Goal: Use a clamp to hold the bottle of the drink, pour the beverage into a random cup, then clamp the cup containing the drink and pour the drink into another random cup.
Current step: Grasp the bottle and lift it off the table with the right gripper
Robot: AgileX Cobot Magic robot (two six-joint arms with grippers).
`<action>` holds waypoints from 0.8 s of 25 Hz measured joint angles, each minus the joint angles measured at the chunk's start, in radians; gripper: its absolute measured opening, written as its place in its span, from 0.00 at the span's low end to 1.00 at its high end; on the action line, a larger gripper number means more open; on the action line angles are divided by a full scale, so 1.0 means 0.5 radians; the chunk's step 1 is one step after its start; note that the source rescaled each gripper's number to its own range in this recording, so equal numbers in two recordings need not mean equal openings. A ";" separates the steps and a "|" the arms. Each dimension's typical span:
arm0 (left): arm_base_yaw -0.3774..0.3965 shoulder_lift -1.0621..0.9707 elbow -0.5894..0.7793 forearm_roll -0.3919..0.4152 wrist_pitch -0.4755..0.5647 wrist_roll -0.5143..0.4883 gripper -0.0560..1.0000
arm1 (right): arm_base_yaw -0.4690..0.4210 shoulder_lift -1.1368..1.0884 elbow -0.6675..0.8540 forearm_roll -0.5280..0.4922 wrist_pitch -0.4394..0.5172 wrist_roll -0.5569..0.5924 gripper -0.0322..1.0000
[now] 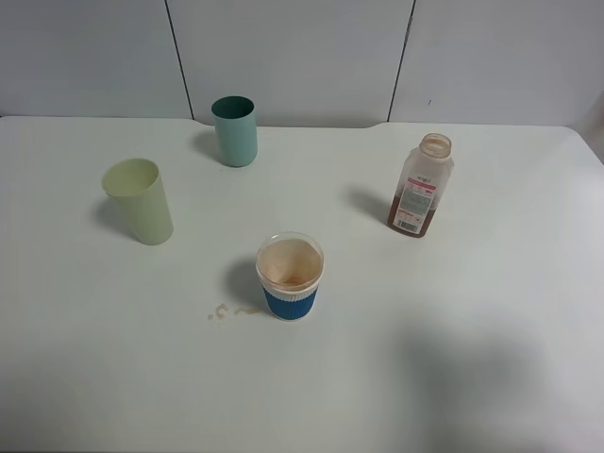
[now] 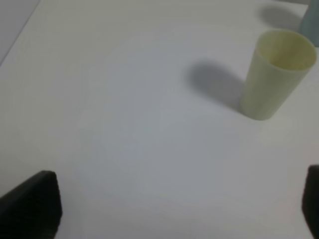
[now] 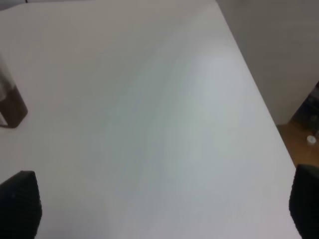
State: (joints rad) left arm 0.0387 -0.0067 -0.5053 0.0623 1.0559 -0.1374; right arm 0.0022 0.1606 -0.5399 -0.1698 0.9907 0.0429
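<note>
Two sets of jaws stand spread, empty: left gripper (image 2: 172, 204) over bare table (image 2: 124, 99) near the tumbler (image 2: 275, 74), right gripper (image 3: 163, 204) short of the bottle (image 1: 421, 187). The bottle stands upright, uncapped, on the right arm's side, probably for its reach; the blue cup (image 1: 290, 276) sits central, likely reachable by both.

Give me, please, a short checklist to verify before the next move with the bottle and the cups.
1. Bottle upright, cap off, brown drink inside: ok.
2. Right gripper, jaws apart and holding nothing: ok.
3. Left gripper, jaws apart and holding nothing: ok.
4. Blue-sleeved cup upright, free on all sides: ok. How much drink it holds: cannot tell.
5. Pale green tumbler upright, apart from the teal cup: ok.
6. Table dry near the blue-sleeved cup: not ok, small drops lie beside it.
</note>
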 joint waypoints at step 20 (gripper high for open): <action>0.000 0.000 0.000 0.000 0.000 0.000 0.90 | 0.421 0.953 0.000 -0.318 -0.293 -0.186 1.00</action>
State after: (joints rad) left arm 0.0387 -0.0067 -0.5053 0.0623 1.0559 -0.1374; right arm 0.2129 0.6369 -0.5399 -0.3287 0.8439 -0.0502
